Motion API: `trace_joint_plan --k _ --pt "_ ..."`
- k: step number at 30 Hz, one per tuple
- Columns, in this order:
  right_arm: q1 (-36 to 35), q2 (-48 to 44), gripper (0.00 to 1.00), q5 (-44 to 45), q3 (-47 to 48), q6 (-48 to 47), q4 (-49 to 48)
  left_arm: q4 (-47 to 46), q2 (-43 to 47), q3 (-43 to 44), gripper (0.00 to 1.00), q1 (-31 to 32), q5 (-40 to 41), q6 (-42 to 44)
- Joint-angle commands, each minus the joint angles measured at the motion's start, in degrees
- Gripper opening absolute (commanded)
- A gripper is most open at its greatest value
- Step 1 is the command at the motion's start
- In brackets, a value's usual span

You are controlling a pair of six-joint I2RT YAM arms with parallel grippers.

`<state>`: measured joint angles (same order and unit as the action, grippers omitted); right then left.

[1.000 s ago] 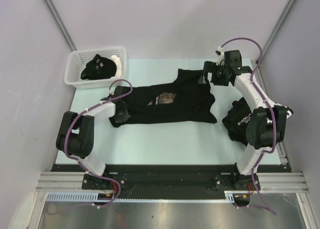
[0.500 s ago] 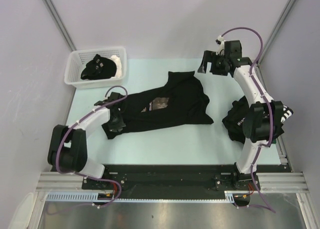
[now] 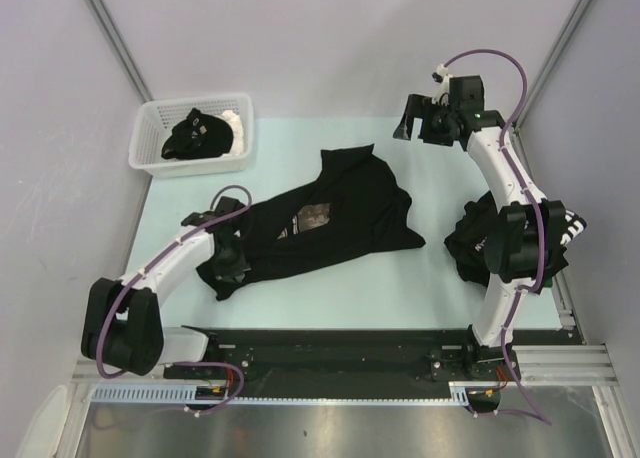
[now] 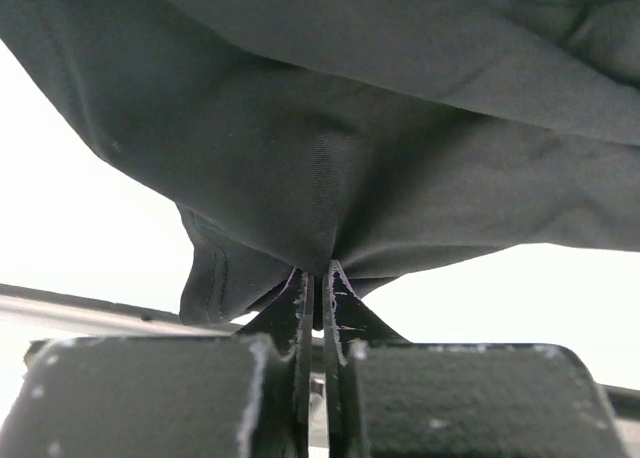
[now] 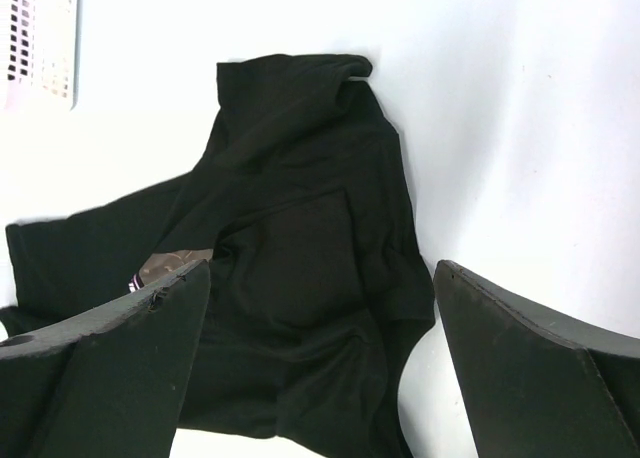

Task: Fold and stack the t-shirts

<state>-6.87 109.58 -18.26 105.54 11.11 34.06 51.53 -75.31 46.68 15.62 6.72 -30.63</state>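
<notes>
Now left gripper (image 4: pixel 315 275) clamped on t-shirt (image 3: pixel 340 213) hem, dragging it nearward; right gripper (image 3: pixel 407 129) let go, gaping empty; shirt skewed, unfolded.

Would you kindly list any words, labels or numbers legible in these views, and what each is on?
Nothing reads with confidence.
Spread t-shirt: white script on its reddish-brown chest print, too small and blurred to read.
Crumpled t-shirt on the right: big white lettering, folded and partly hidden, unreadable.
Basket: no lettering visible.
</notes>
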Motion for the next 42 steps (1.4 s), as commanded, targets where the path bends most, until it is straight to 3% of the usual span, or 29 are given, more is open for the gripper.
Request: trace_joint_plan --k 1,2,5,18,24,28,32,42 --pt "0.5 -1.9 1.00 -1.8 -0.8 1.0 -2.2 2.8 1.1 -0.7 0.11 2.2 -2.0 -3.5" --pt "0.6 -2.3 1.00 -1.9 -1.2 1.2 -2.2 2.8 0.7 -0.6 0.24 2.6 -1.8 -4.0" --pt "1.2 -2.6 1.00 -2.2 -1.6 1.1 -2.4 2.4 -1.5 0.3 0.38 4.2 -1.6 -5.0" --pt "2.0 -0.8 1.00 -5.8 -0.5 3.3 -4.4 4.1 -3.5 13.4 0.43 5.6 2.7 -4.5" --pt "0.4 7.0 1.00 -3.8 8.6 0.7 -2.1 4.0 -8.5 24.0 0.47 5.4 9.4 -2.3" --pt "-1.6 14.1 1.00 1.6 17.7 -2.7 1.3 2.9 -11.3 28.6 0.46 5.1 9.8 -2.2" --pt "-1.7 20.6 1.00 2.4 24.5 -2.8 2.0 2.3 -11.0 29.9 0.45 5.1 9.2 -2.1" --pt "-1.7 28.8 1.00 -3.6 31.3 1.2 -1.9 4.5 -11.1 30.6 0.45 4.1 11.9 -1.3"
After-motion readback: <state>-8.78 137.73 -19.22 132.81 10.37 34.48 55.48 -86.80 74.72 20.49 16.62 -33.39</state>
